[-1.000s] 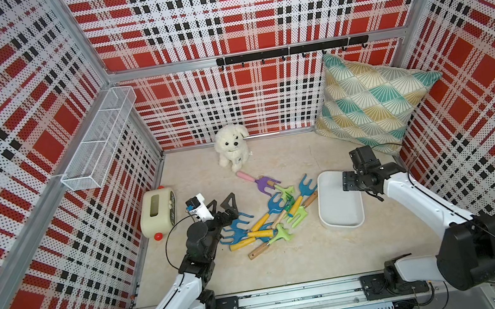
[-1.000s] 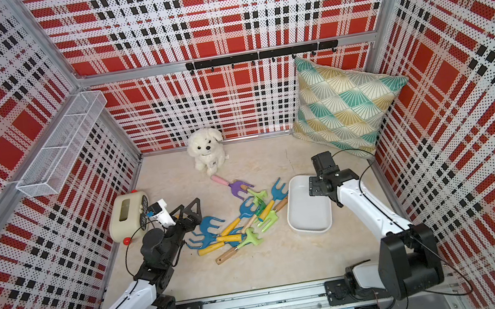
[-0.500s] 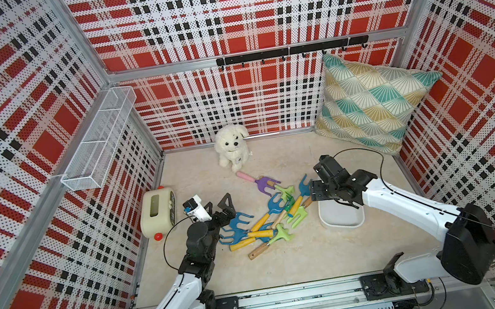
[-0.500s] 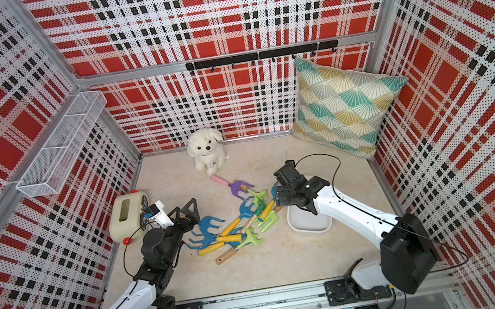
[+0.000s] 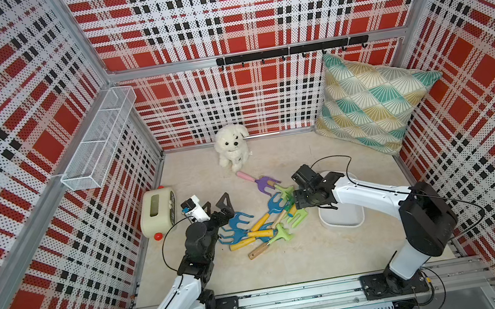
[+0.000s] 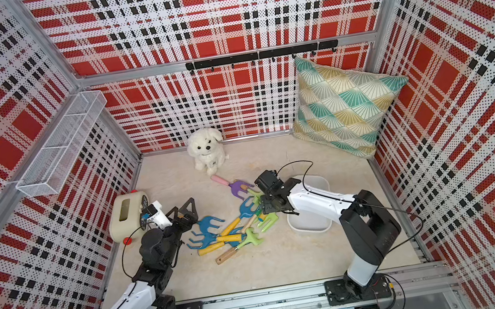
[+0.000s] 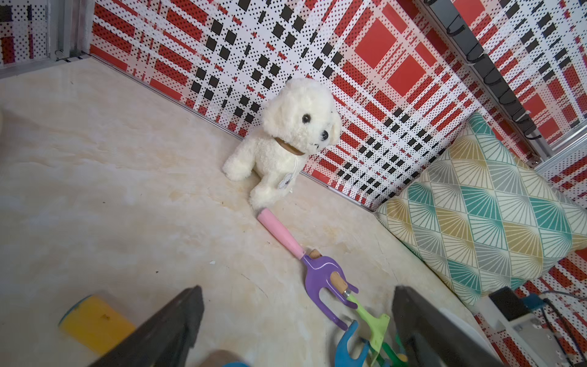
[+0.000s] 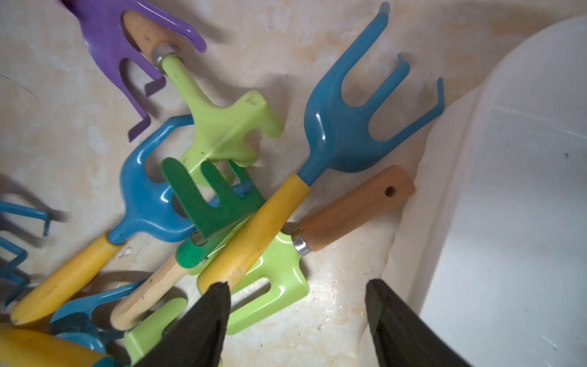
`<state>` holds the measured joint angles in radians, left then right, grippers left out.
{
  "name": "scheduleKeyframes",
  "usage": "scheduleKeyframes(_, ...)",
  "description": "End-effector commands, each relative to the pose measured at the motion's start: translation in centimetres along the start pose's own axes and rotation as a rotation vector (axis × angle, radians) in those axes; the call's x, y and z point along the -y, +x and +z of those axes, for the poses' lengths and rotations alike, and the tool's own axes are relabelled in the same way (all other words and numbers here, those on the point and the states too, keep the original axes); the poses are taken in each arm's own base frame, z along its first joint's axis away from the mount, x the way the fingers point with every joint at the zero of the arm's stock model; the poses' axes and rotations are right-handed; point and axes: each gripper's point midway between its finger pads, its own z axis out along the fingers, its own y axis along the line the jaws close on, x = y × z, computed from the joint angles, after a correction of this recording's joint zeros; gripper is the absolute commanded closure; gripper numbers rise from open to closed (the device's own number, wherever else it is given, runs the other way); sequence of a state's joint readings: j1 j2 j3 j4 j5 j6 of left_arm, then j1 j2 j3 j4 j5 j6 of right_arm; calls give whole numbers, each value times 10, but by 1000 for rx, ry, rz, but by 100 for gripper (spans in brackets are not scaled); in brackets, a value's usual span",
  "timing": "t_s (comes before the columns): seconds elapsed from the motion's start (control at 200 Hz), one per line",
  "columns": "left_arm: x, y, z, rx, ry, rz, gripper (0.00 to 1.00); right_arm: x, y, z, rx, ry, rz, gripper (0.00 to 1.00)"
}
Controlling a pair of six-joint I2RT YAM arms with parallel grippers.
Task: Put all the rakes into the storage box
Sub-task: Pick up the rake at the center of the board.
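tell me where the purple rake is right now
In both top views the purple rake lies mid-floor, its pink handle tip by the plush dog, its tines touching the rake pile.

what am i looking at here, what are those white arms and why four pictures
It is a robot with two arms, the left arm and the right arm, each ending in two-fingered jaws. Two pictures look down from overhead; two come from cameras on the wrists. On the floor are a pile of toy rakes, a white storage box, a plush dog, a cushion and a cream gadget. Both sets of jaws stand open and hold nothing; the right ones hover over the rakes beside the box.
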<state>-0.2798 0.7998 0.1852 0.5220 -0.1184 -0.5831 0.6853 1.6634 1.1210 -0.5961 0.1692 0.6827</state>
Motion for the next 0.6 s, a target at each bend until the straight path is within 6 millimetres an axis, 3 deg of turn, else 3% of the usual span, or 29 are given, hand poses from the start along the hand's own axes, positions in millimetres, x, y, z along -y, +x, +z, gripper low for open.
scheduleKeyframes(0.0, -6, -3, -1, 11, -22, -4, 1, -20, -13, 9, 33, -66, 69, 42)
scheduleKeyframes(0.376, -6, -4, -1, 13, -23, -6, 1, -27, -7, 50, -32, -16, 42, 44)
scheduleKeyframes(0.596, -7, -4, -1, 14, -23, -6, 1, -32, -2, 60, -53, -6, 19, 45)
